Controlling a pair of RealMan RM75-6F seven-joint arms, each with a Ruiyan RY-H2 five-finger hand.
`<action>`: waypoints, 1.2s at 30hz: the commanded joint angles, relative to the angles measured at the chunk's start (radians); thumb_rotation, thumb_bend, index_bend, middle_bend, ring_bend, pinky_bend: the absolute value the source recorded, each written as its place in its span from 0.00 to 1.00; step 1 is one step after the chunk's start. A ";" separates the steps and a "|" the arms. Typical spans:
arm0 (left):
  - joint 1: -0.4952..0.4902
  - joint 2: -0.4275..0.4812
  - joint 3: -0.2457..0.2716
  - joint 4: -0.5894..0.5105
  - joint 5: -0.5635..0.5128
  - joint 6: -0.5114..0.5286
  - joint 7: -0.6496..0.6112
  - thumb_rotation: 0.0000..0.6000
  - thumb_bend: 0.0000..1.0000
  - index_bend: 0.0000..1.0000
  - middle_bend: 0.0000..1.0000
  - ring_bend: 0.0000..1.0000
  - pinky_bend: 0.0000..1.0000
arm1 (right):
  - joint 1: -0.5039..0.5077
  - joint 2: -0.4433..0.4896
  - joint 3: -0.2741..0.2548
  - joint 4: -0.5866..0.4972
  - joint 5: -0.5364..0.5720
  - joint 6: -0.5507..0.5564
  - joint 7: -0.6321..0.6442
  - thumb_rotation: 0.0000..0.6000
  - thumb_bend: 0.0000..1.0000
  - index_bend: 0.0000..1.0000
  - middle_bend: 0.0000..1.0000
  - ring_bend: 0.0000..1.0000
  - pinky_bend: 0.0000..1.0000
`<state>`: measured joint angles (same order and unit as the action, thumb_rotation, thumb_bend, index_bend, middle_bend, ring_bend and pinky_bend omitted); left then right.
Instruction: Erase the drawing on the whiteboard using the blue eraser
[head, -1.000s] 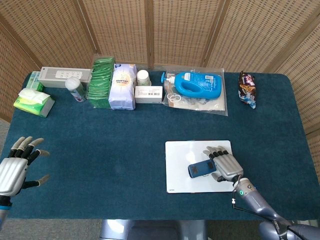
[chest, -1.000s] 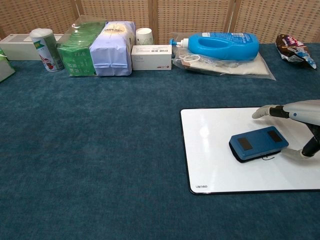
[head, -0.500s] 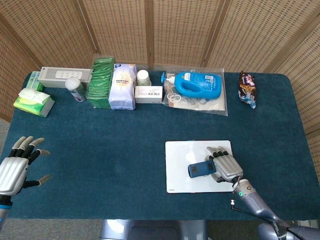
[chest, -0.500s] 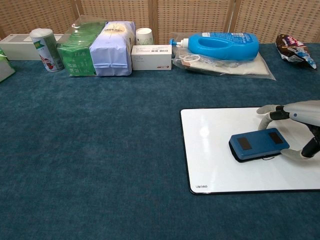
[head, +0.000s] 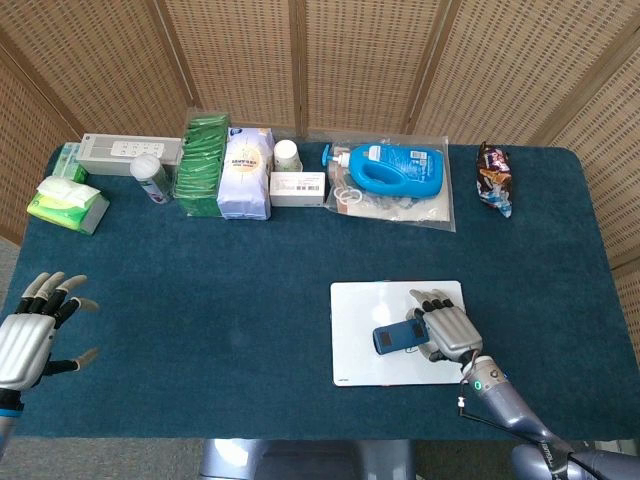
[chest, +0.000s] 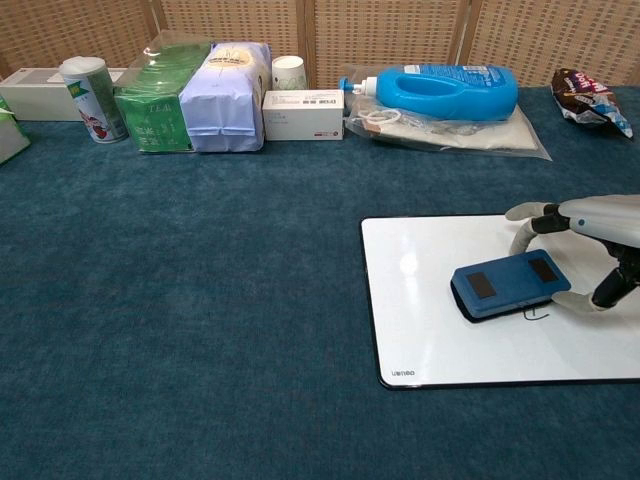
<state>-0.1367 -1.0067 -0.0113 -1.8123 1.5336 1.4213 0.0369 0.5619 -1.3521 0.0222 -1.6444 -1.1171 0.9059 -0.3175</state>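
At lower right the right hand (head: 447, 332) grips the blue eraser (head: 400, 337) on the whiteboard (head: 352, 330), while the left hand (head: 30, 335) hovers lower left, fingers spread and empty.

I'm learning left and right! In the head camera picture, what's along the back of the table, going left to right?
Green tissue pack → white can → green bag → pale bag → white box → blue bottle → dark snack packet.
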 joint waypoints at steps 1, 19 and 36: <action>0.000 -0.001 0.000 0.001 0.000 -0.001 -0.001 1.00 0.17 0.36 0.16 0.09 0.00 | 0.001 0.003 0.003 -0.004 -0.001 0.002 0.004 1.00 0.39 0.53 0.00 0.00 0.00; 0.003 0.003 0.003 -0.006 0.004 0.005 0.006 1.00 0.17 0.36 0.16 0.09 0.00 | 0.017 -0.034 0.022 0.035 -0.015 -0.031 0.078 1.00 0.38 0.59 0.01 0.00 0.00; 0.007 0.008 0.007 -0.014 0.015 0.011 0.008 1.00 0.17 0.37 0.16 0.09 0.00 | -0.019 -0.004 -0.003 0.082 -0.025 -0.003 0.090 1.00 0.38 0.59 0.01 0.00 0.00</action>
<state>-0.1295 -0.9991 -0.0044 -1.8258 1.5488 1.4327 0.0452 0.5439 -1.3574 0.0196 -1.5618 -1.1426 0.9020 -0.2269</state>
